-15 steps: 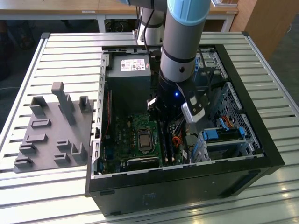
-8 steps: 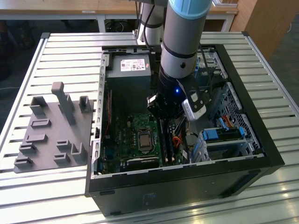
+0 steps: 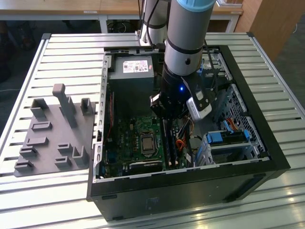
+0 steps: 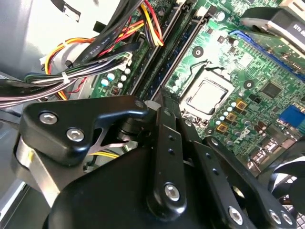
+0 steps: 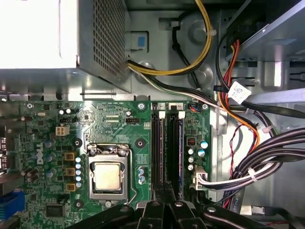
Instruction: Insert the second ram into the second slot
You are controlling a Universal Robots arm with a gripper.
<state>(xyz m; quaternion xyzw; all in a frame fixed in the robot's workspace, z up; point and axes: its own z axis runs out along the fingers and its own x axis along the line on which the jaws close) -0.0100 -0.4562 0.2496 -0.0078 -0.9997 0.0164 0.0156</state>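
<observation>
My gripper (image 3: 167,117) hangs low inside the open computer case, over the memory slots (image 3: 170,143) beside the processor socket (image 5: 107,174). In both wrist views its black fingers (image 5: 157,210) come together at the tips, shut, with no gap showing. They point down at the long black slots (image 5: 167,148). The second ram (image 5: 180,148), a thin dark-blue stick seen edge-on, appears to stand in a slot just beside the line of the fingertips. I cannot tell whether the fingers touch a stick. The slots (image 4: 164,57) run away from the fingertips (image 4: 159,98).
Bundled black, yellow and red cables (image 5: 248,157) lie close beside the slots. The power supply (image 3: 131,69) sits at the case's far end and blue drive-bay tabs (image 3: 224,138) at the exterior view's right. A grey fixture (image 3: 52,129) lies on the slatted table outside the case.
</observation>
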